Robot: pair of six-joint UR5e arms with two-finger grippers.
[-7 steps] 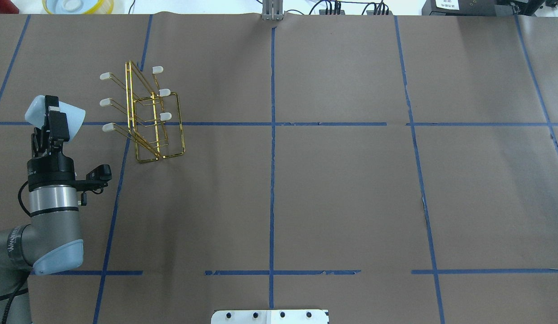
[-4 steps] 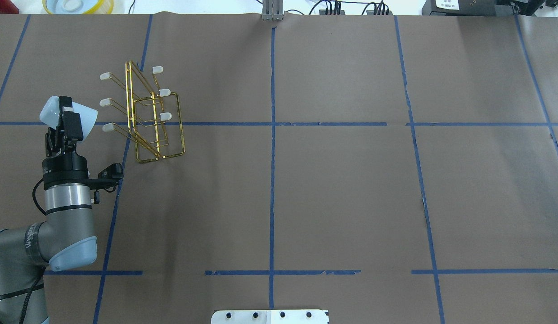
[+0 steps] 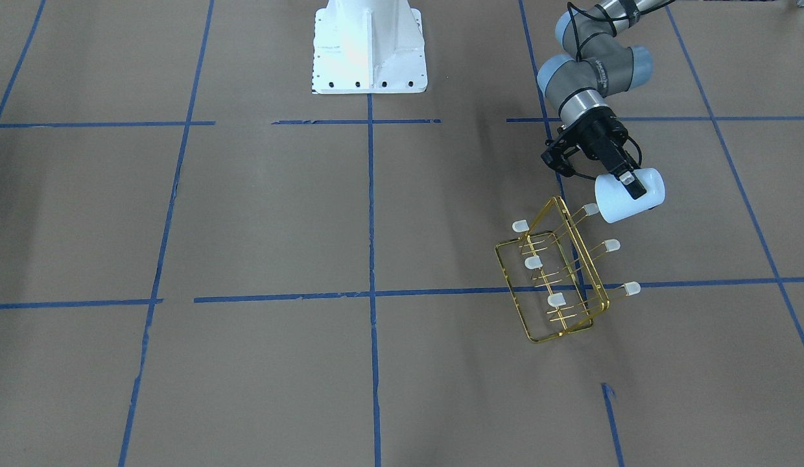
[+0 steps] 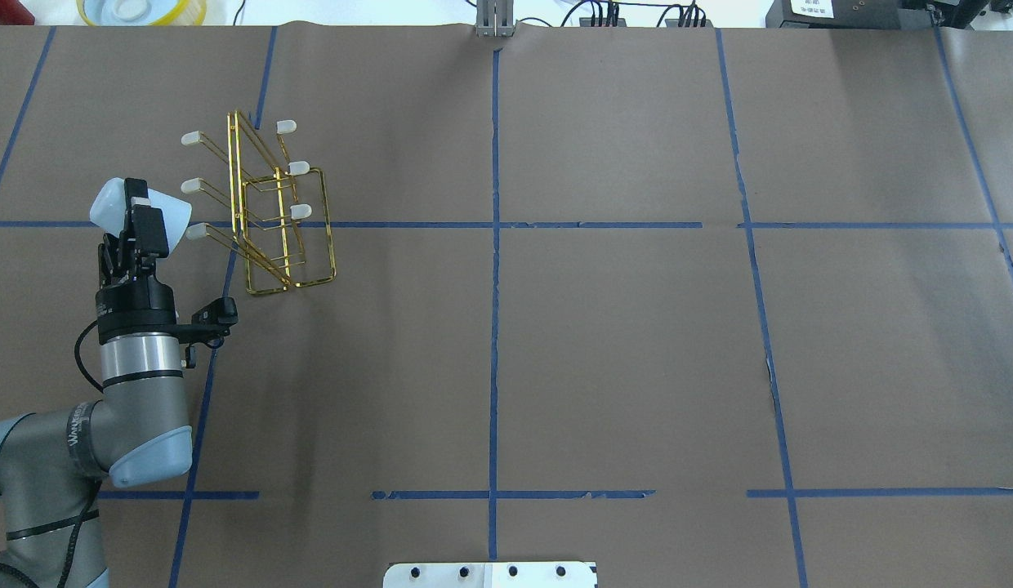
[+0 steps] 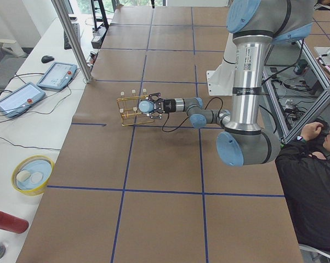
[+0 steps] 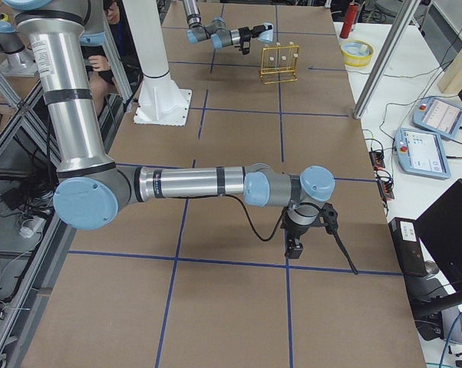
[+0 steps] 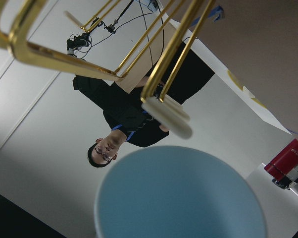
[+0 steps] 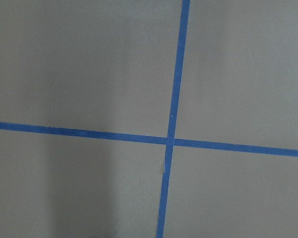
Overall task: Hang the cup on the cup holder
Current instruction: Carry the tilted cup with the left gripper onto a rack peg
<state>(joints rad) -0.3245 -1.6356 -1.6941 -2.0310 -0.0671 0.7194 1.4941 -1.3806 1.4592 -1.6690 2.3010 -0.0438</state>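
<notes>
The brown paper-covered surface with its blue tape grid (image 4: 637,343) carries the gold wire cup holder with six white-capped prongs (image 3: 561,269) on its far left part. The holder is light and stands unclamped, so you should judge any sideways push as likely to slide or tip it.

The small pale blue-white plastic cup (image 3: 635,201) is in the air, lying on its side just left of the holder with its wide mouth turned towards it. The left pincer (image 4: 140,214) is closed across the cup's wall, one finger over the top.

The frosted cap of the nearest left-hand prong (image 7: 167,117) sits right at the mouth's rim, and in the wrist view it is off the cup's centre. It is not inside yet.

Centre the mouth on that cap first, then tilt the cup to match the prong's slant. Feed it slowly along the prong and hold your grip until the cup is well down it.

The right pincer (image 6: 296,247) hangs over the far right part of the surface. You cannot tell its opening.
</notes>
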